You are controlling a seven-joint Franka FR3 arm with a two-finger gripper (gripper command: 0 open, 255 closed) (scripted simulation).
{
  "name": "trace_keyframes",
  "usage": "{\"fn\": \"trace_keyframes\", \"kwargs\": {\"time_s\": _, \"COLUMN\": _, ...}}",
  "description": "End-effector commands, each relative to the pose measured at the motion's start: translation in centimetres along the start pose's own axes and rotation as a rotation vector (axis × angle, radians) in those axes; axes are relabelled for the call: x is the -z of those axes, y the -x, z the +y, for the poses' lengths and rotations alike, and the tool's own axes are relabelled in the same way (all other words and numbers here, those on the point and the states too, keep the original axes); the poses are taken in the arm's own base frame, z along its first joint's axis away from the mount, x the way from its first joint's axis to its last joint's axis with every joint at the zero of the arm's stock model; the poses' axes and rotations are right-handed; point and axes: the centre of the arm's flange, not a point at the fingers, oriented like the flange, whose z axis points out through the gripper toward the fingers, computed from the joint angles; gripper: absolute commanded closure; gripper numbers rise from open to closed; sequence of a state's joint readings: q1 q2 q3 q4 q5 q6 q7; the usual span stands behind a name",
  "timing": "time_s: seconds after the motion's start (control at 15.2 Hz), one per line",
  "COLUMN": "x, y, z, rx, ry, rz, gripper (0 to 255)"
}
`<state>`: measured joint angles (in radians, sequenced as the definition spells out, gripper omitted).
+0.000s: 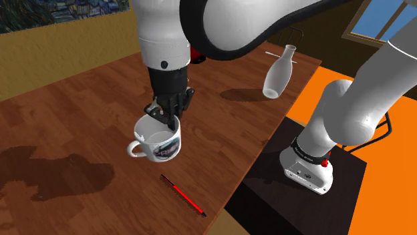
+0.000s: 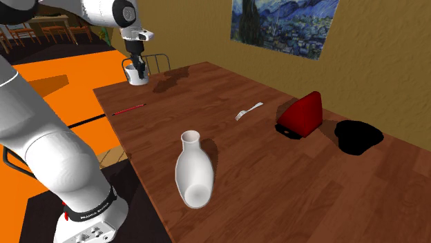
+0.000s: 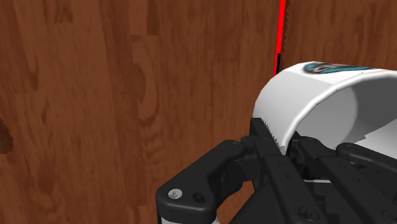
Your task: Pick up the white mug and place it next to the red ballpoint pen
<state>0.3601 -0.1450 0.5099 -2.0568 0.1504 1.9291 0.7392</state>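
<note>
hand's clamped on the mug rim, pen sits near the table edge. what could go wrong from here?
1. The hand pinches only one side of the white mug at its rim wall, so the mug could tilt or slip while it is carried.
2. The red pen lies close to the edge of the table; set down on that side, the mug may overhang.
3. Lowering too close could land the mug on the pen or roll it off.

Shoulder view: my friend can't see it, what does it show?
The black two-finger gripper of a white robot arm clasps the rim of a white mug over a brown wooden table. A red pen lies near it by the table's edge, and a white bottle-shaped vase is farther back.
</note>
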Motion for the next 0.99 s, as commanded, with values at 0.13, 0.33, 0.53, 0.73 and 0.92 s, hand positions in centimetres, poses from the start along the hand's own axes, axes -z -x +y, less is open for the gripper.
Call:
{"fn": "trace_keyframes", "kwargs": {"time_s": 0.13, "x": -0.3, "y": 1.2, "z": -5.2, "rx": -0.002, "ry": -0.001, "rz": 0.0, "gripper": 255}}
{"fn": "trace_keyframes", "kwargs": {"time_s": 0.33, "x": -0.5, "y": 2.3, "z": -9.0, "rx": -0.002, "ry": -0.001, "rz": 0.0, "gripper": 255}}
{"fn": "trace_keyframes", "kwargs": {"time_s": 0.53, "x": -0.8, "y": 3.3, "z": -12.8, "rx": -0.002, "ry": -0.001, "rz": 0.0, "gripper": 255}}
{"fn": "trace_keyframes", "kwargs": {"time_s": 0.73, "x": -1.0, "y": 4.4, "z": -16.6, "rx": -0.002, "ry": -0.001, "rz": 0.0, "gripper": 255}}
{"fn": "trace_keyframes", "kwargs": {"time_s": 0.92, "x": -2.1, "y": 4.6, "z": -17.7, "rx": -0.002, "ry": -0.001, "rz": 0.0, "gripper": 255}}
